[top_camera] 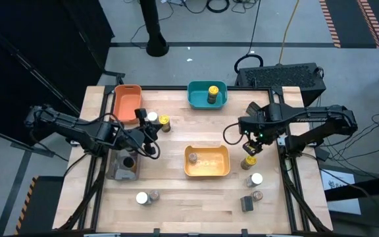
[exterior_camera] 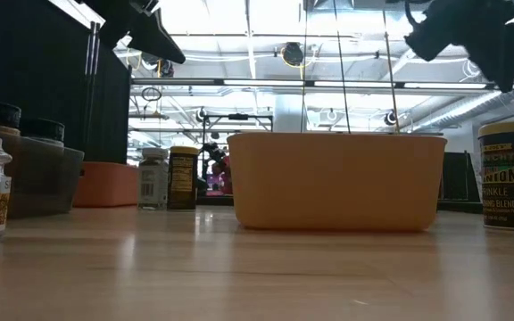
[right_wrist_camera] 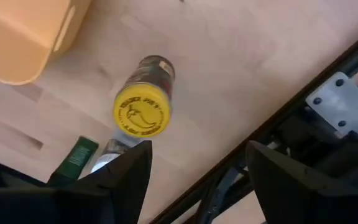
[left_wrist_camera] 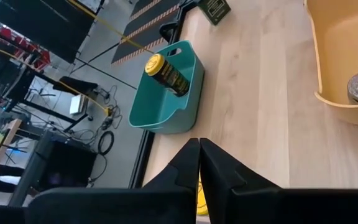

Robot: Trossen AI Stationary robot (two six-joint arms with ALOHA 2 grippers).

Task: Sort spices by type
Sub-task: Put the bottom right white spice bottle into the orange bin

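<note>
The right gripper [top_camera: 251, 149] is hovering with fingers [right_wrist_camera: 126, 177] spread open above a yellow-lidded jar [right_wrist_camera: 141, 106] standing on the counter [top_camera: 176, 194], right of the yellow bin [top_camera: 206, 161] — not touching it. The left gripper [top_camera: 149, 133] is sitting with fingers [left_wrist_camera: 188, 165] closed on nothing, near two jars [top_camera: 158, 120] beside the orange bin [top_camera: 126, 100]. Another jar [top_camera: 212, 94] is standing in the teal bin [top_camera: 206, 95].

We see two matte black jointed arms, left arm [top_camera: 71, 128] and right arm [top_camera: 314, 122], each with black cables looped along the links. The right gripper [right_wrist_camera: 194, 171] has flat, angular black fingers; the left gripper [left_wrist_camera: 199, 168] has matching black ones. A green light shows at the right wrist.
</note>
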